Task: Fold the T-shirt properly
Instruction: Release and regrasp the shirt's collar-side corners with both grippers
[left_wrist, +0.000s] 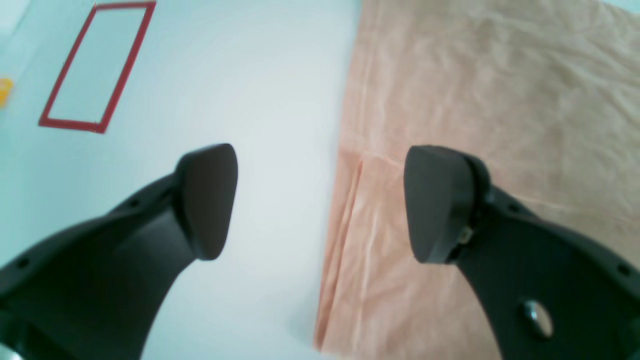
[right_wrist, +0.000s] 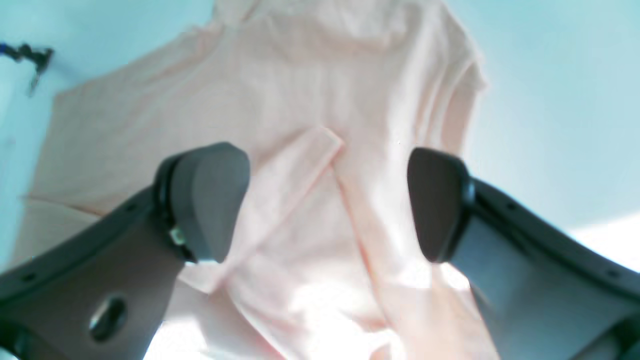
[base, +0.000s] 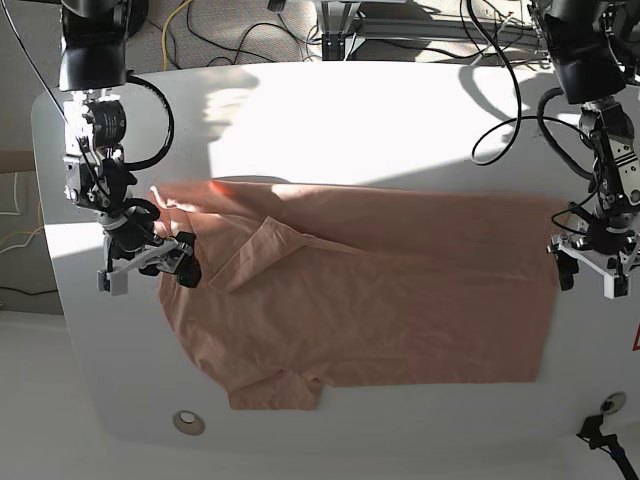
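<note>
The salmon-pink T-shirt (base: 380, 300) lies spread flat across the white table (base: 350, 120), one sleeve (base: 245, 262) folded inward over the body. My right gripper (base: 150, 268) hovers over the shirt's collar end, open with nothing between its fingers. In the right wrist view the right gripper (right_wrist: 325, 202) shows wide-apart jaws above the folded sleeve flap (right_wrist: 310, 155). My left gripper (base: 588, 272) is at the shirt's hem end, open and empty. In the left wrist view the left gripper (left_wrist: 322, 202) straddles the T-shirt's (left_wrist: 475, 100) layered edge.
A red tape rectangle (left_wrist: 97, 65) marks the table beside the hem, with a small yellow object (left_wrist: 4, 90) past it. A round grommet (base: 186, 422) sits near the front table edge. Cables (base: 510, 110) trail over the table's back right.
</note>
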